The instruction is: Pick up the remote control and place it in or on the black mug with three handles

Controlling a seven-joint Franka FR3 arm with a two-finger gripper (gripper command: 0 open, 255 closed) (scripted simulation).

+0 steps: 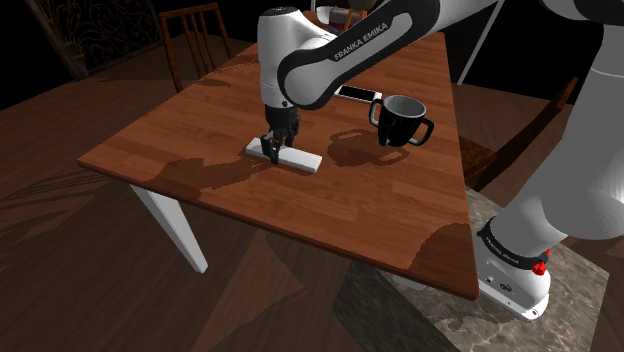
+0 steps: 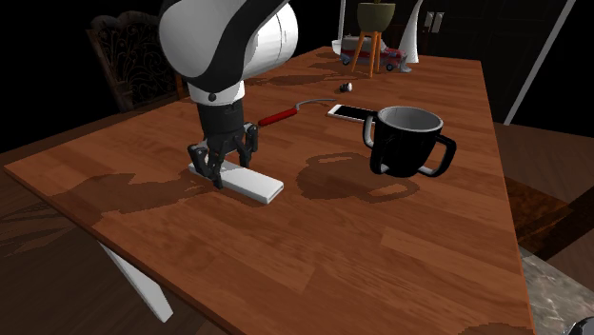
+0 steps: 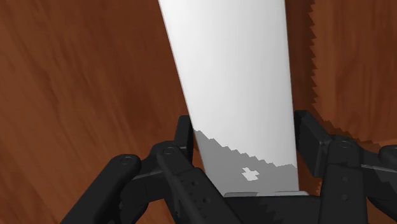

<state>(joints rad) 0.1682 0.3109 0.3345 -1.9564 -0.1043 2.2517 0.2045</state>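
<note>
A plain white, flat remote control (image 1: 302, 159) (image 2: 257, 185) (image 3: 235, 76) lies on the wooden table (image 1: 380, 215). My gripper (image 1: 272, 150) (image 2: 221, 171) (image 3: 245, 130) stands upright over the end of the remote nearer the table's corner, its black fingers (image 3: 185, 130) pressed against both long edges, shut on it. The remote still rests on the wood. The black mug (image 1: 402, 120) (image 2: 407, 143) with its handles stands upright to the shoulder view's right of the remote, a short gap away.
A white phone (image 1: 357, 94) (image 2: 352, 112) lies behind the mug. A red-handled tool (image 2: 281, 115) lies beyond the gripper. A small stand with a pot (image 2: 373, 33) is at the table's far end. A wooden chair (image 1: 195, 35) stands behind the table.
</note>
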